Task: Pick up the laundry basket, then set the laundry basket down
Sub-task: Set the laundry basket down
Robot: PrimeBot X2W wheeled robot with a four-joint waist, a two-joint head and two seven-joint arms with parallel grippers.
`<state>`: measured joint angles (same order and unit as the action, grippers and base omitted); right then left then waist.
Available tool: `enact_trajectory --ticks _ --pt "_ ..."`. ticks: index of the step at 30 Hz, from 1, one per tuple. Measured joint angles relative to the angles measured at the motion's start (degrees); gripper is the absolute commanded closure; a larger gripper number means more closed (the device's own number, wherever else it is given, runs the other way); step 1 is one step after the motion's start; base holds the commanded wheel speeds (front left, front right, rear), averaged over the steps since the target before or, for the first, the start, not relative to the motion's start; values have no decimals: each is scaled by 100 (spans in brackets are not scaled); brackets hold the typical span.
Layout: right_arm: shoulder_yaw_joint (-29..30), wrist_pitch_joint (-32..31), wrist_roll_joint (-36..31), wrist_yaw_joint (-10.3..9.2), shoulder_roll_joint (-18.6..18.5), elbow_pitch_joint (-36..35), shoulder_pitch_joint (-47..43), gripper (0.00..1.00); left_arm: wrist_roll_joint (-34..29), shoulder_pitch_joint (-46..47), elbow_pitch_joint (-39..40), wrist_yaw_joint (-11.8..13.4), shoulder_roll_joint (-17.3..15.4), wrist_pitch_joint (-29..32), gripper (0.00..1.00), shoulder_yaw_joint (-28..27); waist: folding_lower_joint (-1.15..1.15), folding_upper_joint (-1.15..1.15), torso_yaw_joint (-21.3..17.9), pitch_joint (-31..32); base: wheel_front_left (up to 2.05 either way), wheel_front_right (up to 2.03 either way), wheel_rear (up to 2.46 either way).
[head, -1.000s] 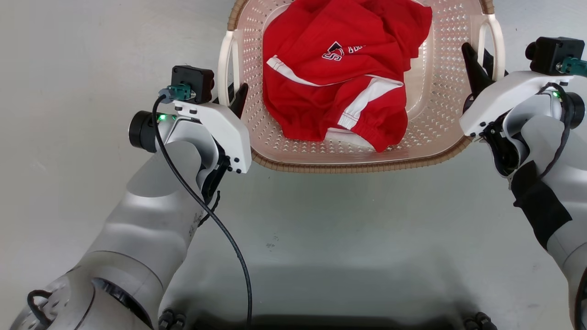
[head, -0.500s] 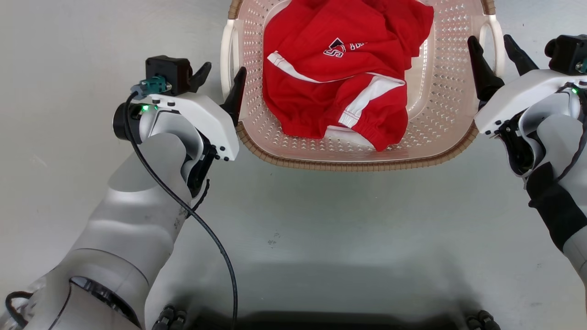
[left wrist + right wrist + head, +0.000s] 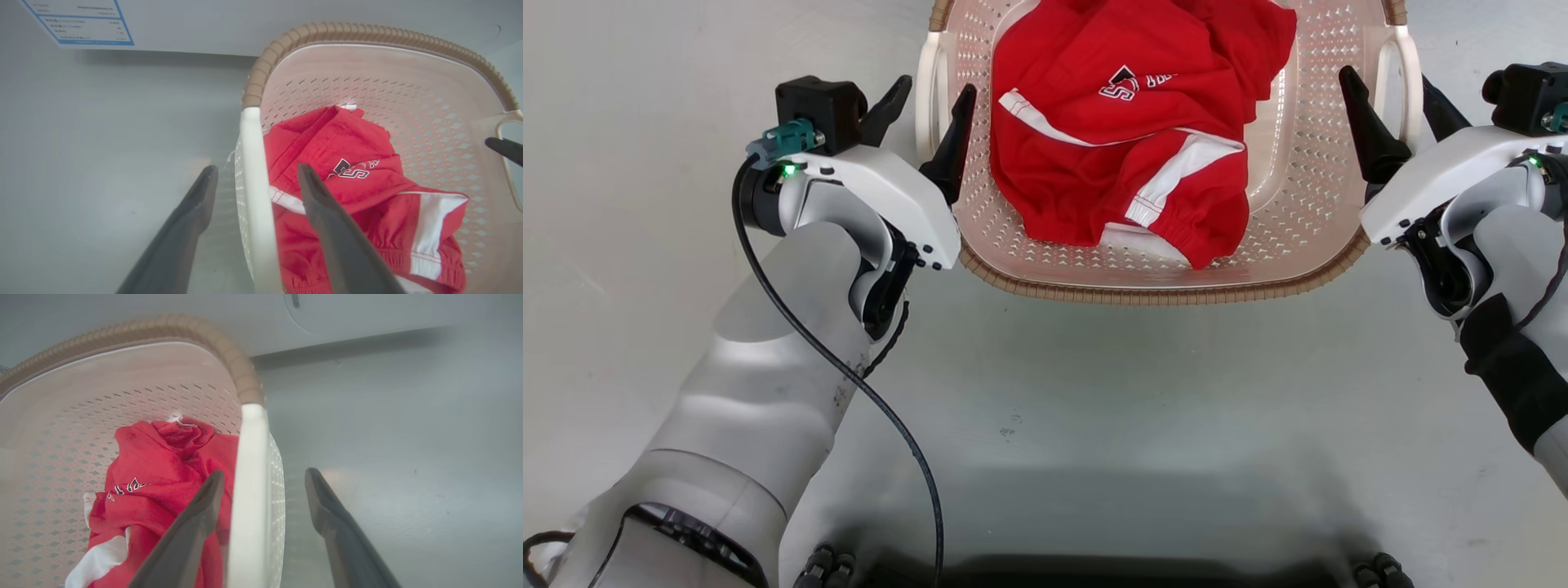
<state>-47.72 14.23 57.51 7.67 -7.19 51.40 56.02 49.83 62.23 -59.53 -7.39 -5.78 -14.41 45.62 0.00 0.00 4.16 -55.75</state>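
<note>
The basket [image 3: 1160, 296] sits squarely between the arms. The left gripper [image 3: 935, 86] and right gripper [image 3: 1384, 77] are both spread wide, each straddling a white handle [image 3: 923, 122].

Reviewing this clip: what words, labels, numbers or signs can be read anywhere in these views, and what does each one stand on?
"S": a large dark letter with a white edge, printed on the red garment; the smaller letters beside it are creased and blurred and cannot be read.
Blue-bordered label on the white panel: several printed lines, all too small to read.
</note>
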Motion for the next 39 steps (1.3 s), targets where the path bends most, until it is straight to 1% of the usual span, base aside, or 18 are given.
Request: enact_trajectory --ticks 9,16,24,28,29,36,39 --pt "-116 0 78 0 1 71 14 0 -233 -157 -2 0 44 0 0 -243 0 0 -1 218 0 0 0" --pt "-219 0 167 0 9 205 -4 0 -506 -389 -277 0 48 1 0 -377 0 0 -2 526 0 0 0" --pt "-410 0 255 0 36 357 -166 0 -530 -702 -692 0 97 1 0 -423 0 0 -9 1007 0 0 0" --pt "-545 0 291 -2 41 381 -301 0 -530 -848 -913 -1 99 1 0 -417 0 0 -6 1350 0 0 0" --pt "-545 0 291 -2 41 381 -301 0 -530 -848 -913 -1 99 1 0 -417 0 0 -6 1350 0 0 0" --pt "-683 0 294 -2 32 368 -495 0 -565 -1115 -932 -1 14 1 0 -441 0 0 9 1880 0 0 0" --pt "-705 0 294 -2 18 359 -606 0 -700 -1267 -816 0 -34 1 0 -543 0 0 28 2127 0 0 0"
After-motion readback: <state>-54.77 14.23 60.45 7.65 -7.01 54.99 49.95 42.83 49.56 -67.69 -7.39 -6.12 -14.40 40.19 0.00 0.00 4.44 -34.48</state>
